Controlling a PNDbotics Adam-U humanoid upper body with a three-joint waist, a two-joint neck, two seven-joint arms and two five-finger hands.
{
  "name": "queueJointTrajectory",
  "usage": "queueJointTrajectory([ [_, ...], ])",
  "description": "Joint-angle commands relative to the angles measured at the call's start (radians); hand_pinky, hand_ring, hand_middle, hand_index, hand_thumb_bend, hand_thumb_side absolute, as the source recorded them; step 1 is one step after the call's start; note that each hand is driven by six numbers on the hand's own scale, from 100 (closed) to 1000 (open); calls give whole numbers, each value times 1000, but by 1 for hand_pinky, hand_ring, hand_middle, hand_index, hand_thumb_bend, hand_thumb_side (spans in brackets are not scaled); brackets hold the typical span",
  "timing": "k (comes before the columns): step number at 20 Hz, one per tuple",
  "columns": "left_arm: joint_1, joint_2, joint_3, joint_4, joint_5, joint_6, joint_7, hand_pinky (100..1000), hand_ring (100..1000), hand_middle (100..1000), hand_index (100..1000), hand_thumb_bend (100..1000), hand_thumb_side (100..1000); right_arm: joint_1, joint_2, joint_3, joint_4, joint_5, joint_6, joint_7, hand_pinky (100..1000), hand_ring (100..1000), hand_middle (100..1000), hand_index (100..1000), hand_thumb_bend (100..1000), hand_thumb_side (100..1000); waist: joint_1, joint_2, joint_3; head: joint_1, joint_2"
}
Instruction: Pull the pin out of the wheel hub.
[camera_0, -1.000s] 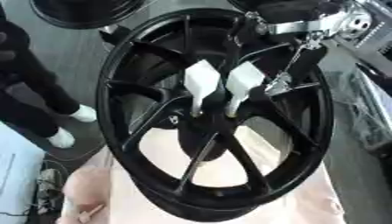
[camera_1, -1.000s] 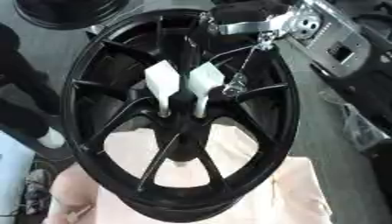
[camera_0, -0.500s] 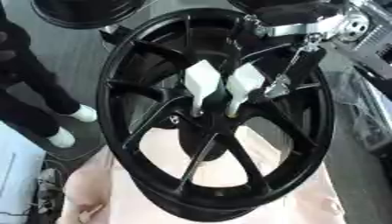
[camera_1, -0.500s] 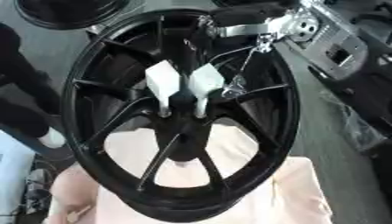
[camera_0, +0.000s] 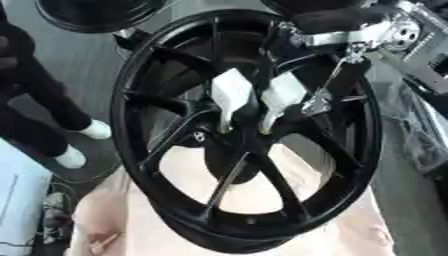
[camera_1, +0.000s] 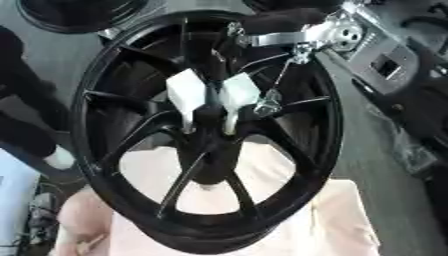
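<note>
At the wheel hub (camera_0: 229, 150), right hand (camera_0: 258, 97), black and silver fingers (camera_0: 231, 94) pinching the pin.

Two close head-camera views, both steeply down onto the same wheel hub (camera_0: 245, 150).

Workshop: black wheels (camera_0: 254, 125), grey floor (camera_0: 79, 65).

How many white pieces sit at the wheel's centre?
2: left white piece and right white piece, side by side above the wheel hub. Others may be hidden behind the spokes.
</note>
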Motion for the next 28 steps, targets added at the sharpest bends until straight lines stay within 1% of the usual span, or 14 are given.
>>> queueJointTrajectory([
  [1, -13, 23, 1, -17, -4, 1, -6, 742, 829, 789, 757, 100, 571, -7, -18, -15, 4, 0, -208, 222, 784, 517, 391, 641, 366, 100, 2, -14, -1, -1, -8],
  [10, -11, 24, -1, -16, -7, 2, -14, 743, 832, 791, 742, 100, 572, -10, -25, -31, -11, -37, -175, 222, 767, 479, 369, 639, 326, 100, 1, -15, -1, -2, -6],
  [11, -10, 24, -1, -16, -7, 2, -14, 743, 833, 791, 739, 100, 572, -11, -28, -36, -15, -45, -170, 222, 755, 457, 350, 631, 312, 100, 1, -16, -1, -3, -6],
  [16, -9, 24, 0, -16, -8, 2, -16, 743, 835, 793, 737, 100, 571, -21, -45, -69, -48, -98, -139, 216, 737, 424, 331, 623, 294, 100, -1, -18, -2, -2, -7],
  [22, -6, 28, -2, -16, -9, 3, -20, 744, 836, 795, 731, 100, 571, -40, -90, -118, -122, -170, -98, 179, 727, 413, 320, 618, 288, 100, -4, -21, -5, -2, -9],
  [28, -4, 32, 0, -17, -9, 3, -20, 744, 837, 796, 728, 100, 571, -35, -158, -177, -189, -241, -54, 131, 728, 404, 314, 616, 279, 100, -8, -22, -9, 0, -9],
])
